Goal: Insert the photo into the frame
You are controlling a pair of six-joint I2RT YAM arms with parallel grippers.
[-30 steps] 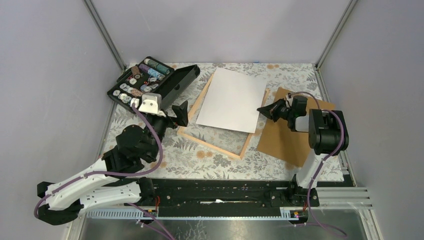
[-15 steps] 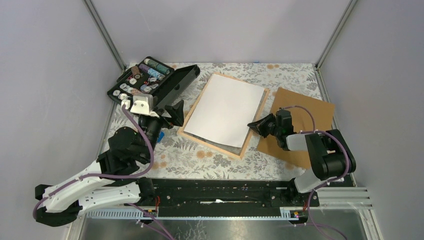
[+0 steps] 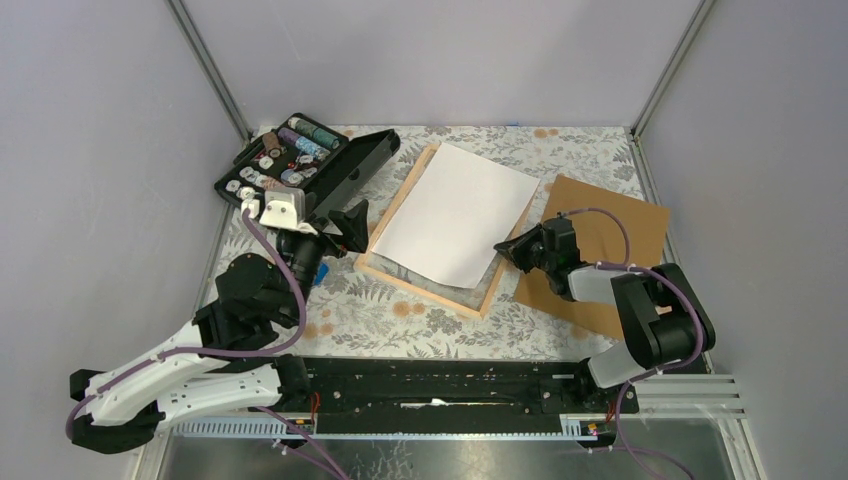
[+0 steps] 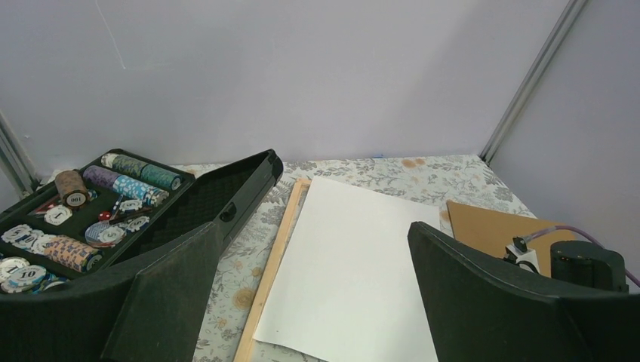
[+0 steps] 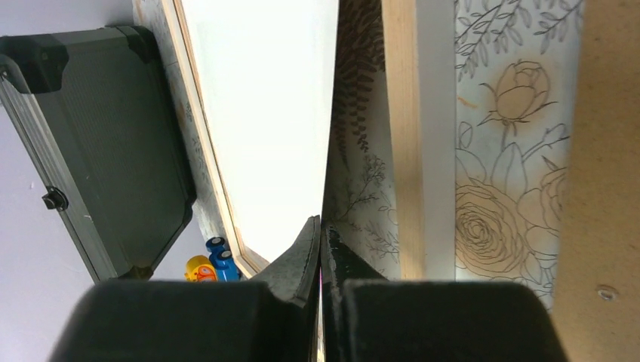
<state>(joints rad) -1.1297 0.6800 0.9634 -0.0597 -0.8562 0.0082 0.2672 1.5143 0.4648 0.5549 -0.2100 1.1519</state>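
Note:
The photo lies white side up, slightly askew over the pale wood frame at mid table. My right gripper is shut on the photo's near right edge, which runs thin between the fingertips in the right wrist view. There the photo is a bright sheet, with the frame's rail beside it. My left gripper is open and empty just left of the frame. In the left wrist view it looks over the photo and the frame's left rail.
An open black case of poker chips stands at the back left, close to the left gripper. A plain brown backing board lies right of the frame, under the right arm. A small blue and yellow toy sits by the frame's near left corner.
My right gripper came down and nearer, gripping the photo's edge. The photo turned slightly and now sits skewed over the frame. The left arm barely moved.

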